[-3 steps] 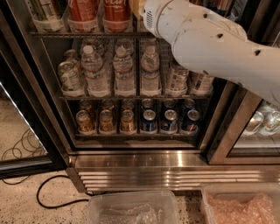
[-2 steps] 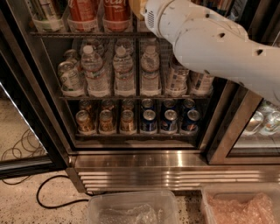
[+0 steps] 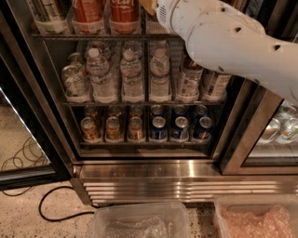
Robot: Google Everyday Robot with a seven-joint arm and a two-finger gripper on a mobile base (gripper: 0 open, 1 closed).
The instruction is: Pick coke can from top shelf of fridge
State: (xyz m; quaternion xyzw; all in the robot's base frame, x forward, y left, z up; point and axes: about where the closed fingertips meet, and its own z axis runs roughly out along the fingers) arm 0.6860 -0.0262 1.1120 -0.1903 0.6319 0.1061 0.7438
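Observation:
Two red coke cans (image 3: 88, 11) (image 3: 124, 11) stand side by side in clear cup holders on the top shelf (image 3: 93, 36) of the fridge (image 3: 186, 181), cut off by the top edge of the camera view. My white arm (image 3: 223, 39) reaches in from the right across the fridge's upper right. Its wrist end (image 3: 163, 11) is just right of the right-hand coke can, at shelf height. My gripper lies beyond the top edge and is out of view.
Water bottles (image 3: 132, 76) line the middle rack. The bottom rack holds small gold-brown cans (image 3: 111, 128) on the left and small blue cans (image 3: 179, 128) on the right. Clear plastic bins (image 3: 139, 223) sit on the floor in front. A black cable (image 3: 51, 209) lies at left.

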